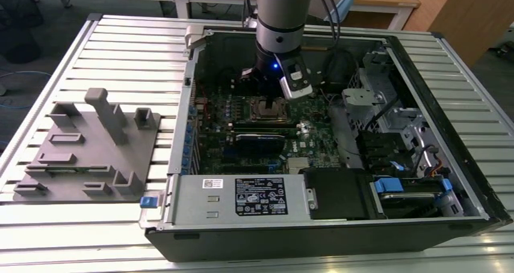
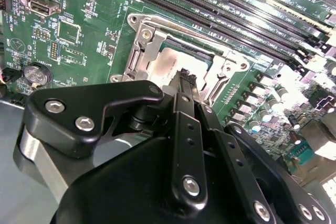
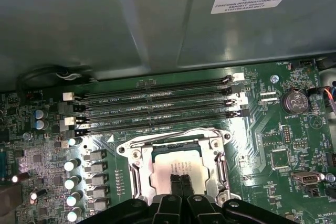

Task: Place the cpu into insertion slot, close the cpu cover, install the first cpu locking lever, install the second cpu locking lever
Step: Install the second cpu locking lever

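Far left in the exterior view sits a grey fixture tray (image 1: 84, 150), well away from the action. Toward the middle, inside the open computer case (image 1: 321, 231), the gripper (image 3: 181, 179) hangs right over the insertion slot (image 1: 269, 109), fingers pinched together with nothing between them. The cpu (image 3: 176, 167) already lies in the slot, and the cpu cover (image 3: 212, 142) looks down around it. Risk as I see it: those tips press on the chip top, and any sideways drift could scrape the lid or snag the cover frame.
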`<state>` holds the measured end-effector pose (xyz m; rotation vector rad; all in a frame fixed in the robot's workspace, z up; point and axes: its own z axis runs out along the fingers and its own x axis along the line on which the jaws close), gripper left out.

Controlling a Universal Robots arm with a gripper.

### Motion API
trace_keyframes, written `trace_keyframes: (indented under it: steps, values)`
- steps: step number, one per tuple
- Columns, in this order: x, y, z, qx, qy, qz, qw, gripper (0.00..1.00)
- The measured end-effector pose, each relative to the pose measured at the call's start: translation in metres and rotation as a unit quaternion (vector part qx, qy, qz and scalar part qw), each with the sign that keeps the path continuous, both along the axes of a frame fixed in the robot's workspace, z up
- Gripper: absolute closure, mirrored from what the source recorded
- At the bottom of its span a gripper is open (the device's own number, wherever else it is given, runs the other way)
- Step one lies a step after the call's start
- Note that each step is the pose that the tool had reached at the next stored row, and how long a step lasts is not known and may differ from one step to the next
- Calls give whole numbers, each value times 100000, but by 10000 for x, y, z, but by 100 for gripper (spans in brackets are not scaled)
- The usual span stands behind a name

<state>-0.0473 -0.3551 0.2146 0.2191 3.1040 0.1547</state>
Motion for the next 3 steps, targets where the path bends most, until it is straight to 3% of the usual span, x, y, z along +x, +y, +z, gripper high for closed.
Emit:
trace_keyframes:
  steps: [3]
  values:
    - [0,0,1,1,-1,0,100000,89]
